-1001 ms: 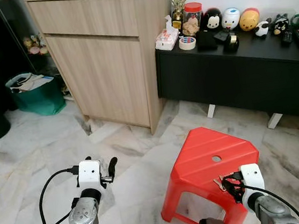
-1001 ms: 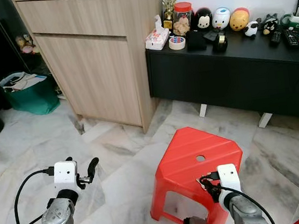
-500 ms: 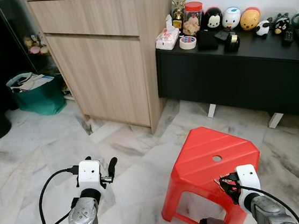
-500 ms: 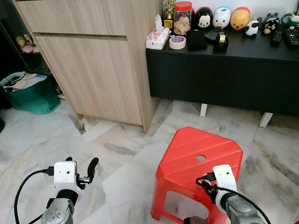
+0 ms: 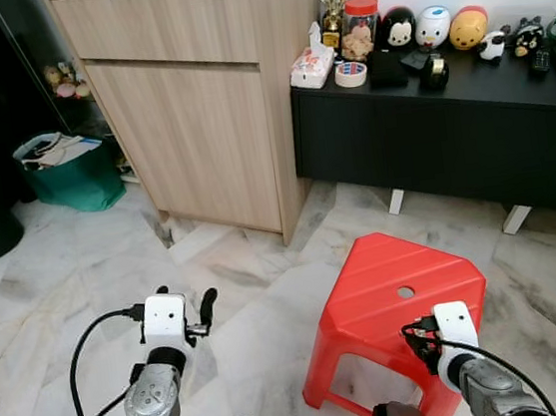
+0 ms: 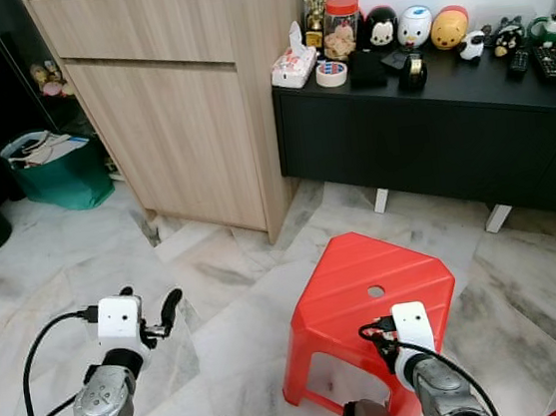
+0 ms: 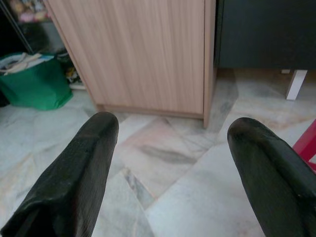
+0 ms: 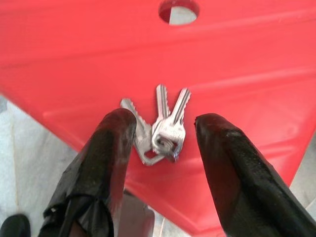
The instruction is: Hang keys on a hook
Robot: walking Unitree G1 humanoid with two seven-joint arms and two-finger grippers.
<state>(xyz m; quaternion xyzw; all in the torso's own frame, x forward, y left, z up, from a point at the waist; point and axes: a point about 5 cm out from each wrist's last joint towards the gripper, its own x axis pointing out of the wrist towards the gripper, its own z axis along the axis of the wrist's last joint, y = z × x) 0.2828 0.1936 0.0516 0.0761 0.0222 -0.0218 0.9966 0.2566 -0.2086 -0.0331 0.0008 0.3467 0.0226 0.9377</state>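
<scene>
Right hand (image 8: 160, 143) open over the red plastic stool (image 8: 237, 54), black fingers (image 8: 113, 148) either side of a small bunch of silver keys (image 8: 160, 129) lying flat near the seat's edge, below its round hole (image 8: 179, 10).

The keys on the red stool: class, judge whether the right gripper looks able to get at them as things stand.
Probably yes. The keys lie flat near the red stool's front edge, and the right gripper already has its open fingers on either side of them. Nothing lies between. Lying flat, they may be awkward to pinch.
</scene>
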